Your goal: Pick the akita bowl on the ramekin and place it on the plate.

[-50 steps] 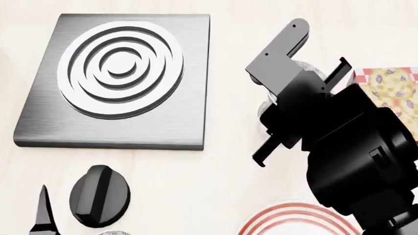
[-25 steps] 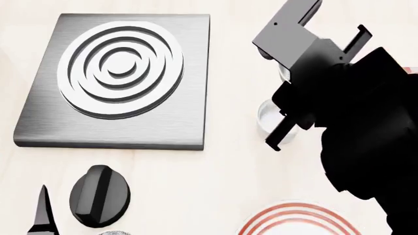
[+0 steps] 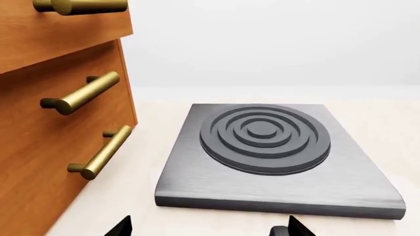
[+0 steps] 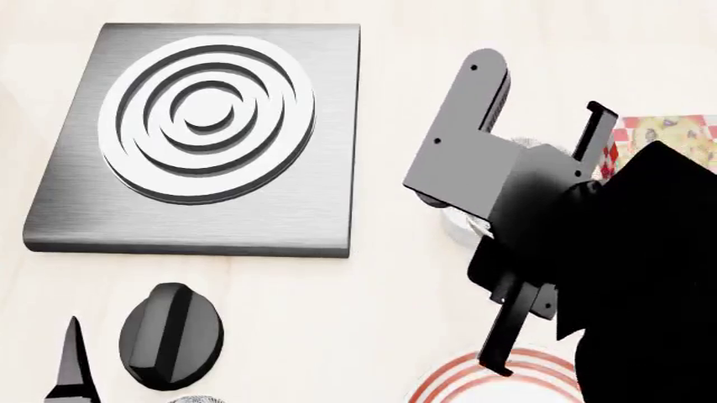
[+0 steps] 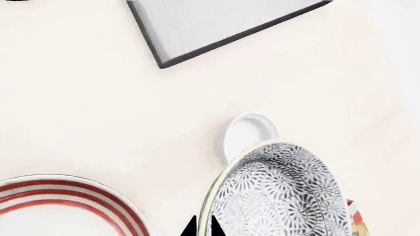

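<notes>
Your right claw (image 5: 202, 227) pinches the bowl (image 5: 279, 191) by its rim, lifted off the ramekin (image 5: 246, 135); the plate (image 5: 66, 206) sits nearby; your left claw (image 3: 206, 228) gapes empty

A square brushed-metal hob slab (image 4: 207, 134) with raised concentric rings lies on the pale counter (image 4: 381, 50). Near it sits a black oval knob (image 4: 170, 336). Brass bar handles (image 3: 85, 93) line an orange-brown wooden cabinet (image 3: 39, 162).
</notes>
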